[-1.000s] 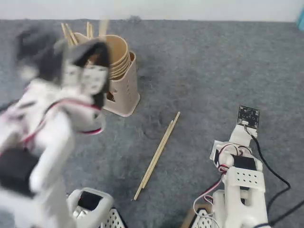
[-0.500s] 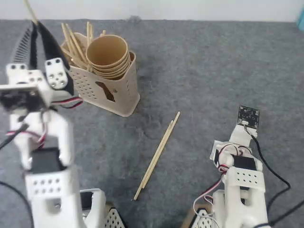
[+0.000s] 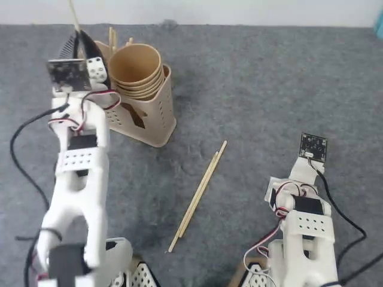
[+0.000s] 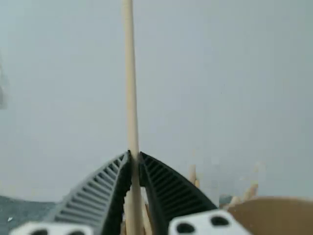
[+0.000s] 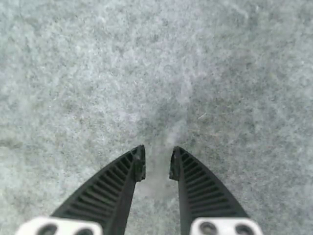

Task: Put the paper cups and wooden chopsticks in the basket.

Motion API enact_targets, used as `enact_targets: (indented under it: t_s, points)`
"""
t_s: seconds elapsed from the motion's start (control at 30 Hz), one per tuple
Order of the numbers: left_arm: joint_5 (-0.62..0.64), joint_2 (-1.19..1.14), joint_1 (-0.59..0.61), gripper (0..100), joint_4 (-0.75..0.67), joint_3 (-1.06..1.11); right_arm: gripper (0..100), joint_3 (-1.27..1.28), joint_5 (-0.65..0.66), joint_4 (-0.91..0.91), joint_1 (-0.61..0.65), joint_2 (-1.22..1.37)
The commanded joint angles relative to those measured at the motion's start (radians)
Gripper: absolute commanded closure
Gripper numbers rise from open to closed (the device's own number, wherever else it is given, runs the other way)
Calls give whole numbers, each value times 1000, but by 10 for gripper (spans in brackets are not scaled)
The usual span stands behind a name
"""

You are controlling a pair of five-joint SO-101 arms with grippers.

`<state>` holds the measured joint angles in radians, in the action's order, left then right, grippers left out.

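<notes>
**Loading step in hand: status & next move**

1. Nearest: R gripper [image 5: 156, 164] points down at the mat [image 5: 98, 73]. Jaws are a little apart, with nothing between them. The arm sits folded by its base, well apart from all task items.
2. Mid-table: two loose sticks [image 3: 199, 192] lie side by side on the mat on a diagonal, close together along most of their length. They are between the R arm and the basket [image 3: 157, 122], apart from both.
3. Farther: basket stands upright on the mat. Cups [image 3: 136, 63] are nested in one stack inside it, with the top cup above the rim. Stowed sticks [image 3: 111, 36] stand behind the cups, tips above the rim.
4. Higher up: L gripper [image 4: 134, 159] is raised over the basket's left end, just beside the cups. Jaws are clamped on the held stick [image 4: 128, 73], which runs on past the tips, approx. upright. Its lower end is hidden behind the jaws, so I cannot tell whether it is inside the rim.

**Step in hand (judgement):** stowing one stick. Cups look done. The loose sticks are not yet picked up.

**Next move req. (judgement):**
- Get the lower end of the held stick inside the rim, clear of the cups and stowed sticks.
- Release only then, or it may tip out onto the mat.
- The loose sticks come after that. They lie flat and close together, so grip across them, low to the mat.
</notes>
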<state>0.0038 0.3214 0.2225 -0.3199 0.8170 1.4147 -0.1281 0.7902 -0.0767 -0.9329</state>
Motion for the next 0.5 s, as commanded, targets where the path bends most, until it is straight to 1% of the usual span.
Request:
enact_targets:
  t_s: [0.0,0.13,0.17,0.23,0.37,0.43,0.47]
  points:
    - [2,-95,20,988,-54,2,908,-2,14,-22,-15,-21]
    - [-6,-115,31,975,-48,4,907,-2,14,-25,-15,-21]
    - [-6,-115,31,953,-41,5,906,-2,14,-27,-15,-21]
    - [-6,-112,31,873,5,5,906,-2,14,-27,-15,-21]
    - [-5,-31,51,694,144,2,906,-2,14,-27,-15,-21]
    - [-6,58,66,641,256,-8,906,-2,14,-27,-15,-19]
    - [-6,112,74,634,325,-22,906,-2,14,-27,-15,-19]
